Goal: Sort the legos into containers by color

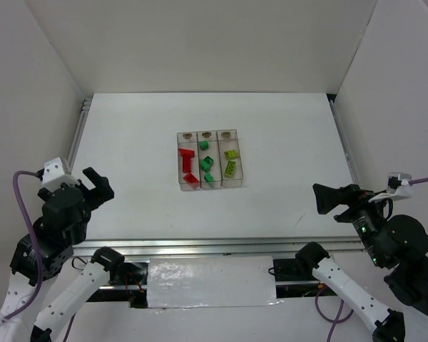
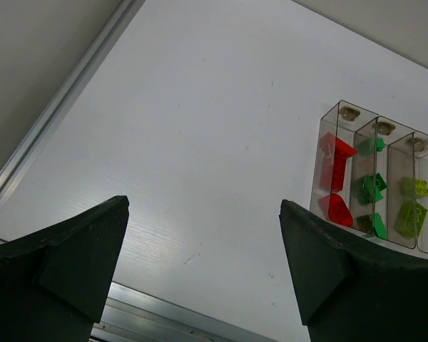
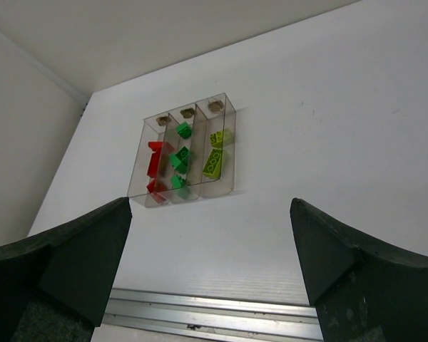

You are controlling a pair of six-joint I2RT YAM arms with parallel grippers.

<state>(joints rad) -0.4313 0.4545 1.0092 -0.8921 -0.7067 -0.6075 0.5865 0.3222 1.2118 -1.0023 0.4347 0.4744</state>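
Three joined clear bins stand mid-table. The left bin holds red legos, the middle bin green legos, the right bin yellow-green legos. The bins also show in the left wrist view and the right wrist view. My left gripper is open and empty at the near left, far from the bins. My right gripper is open and empty at the near right. No lego lies loose on the table in view.
The white table is bounded by white walls at the back and sides. A metal rail runs along the near edge, and another rail along the left edge.
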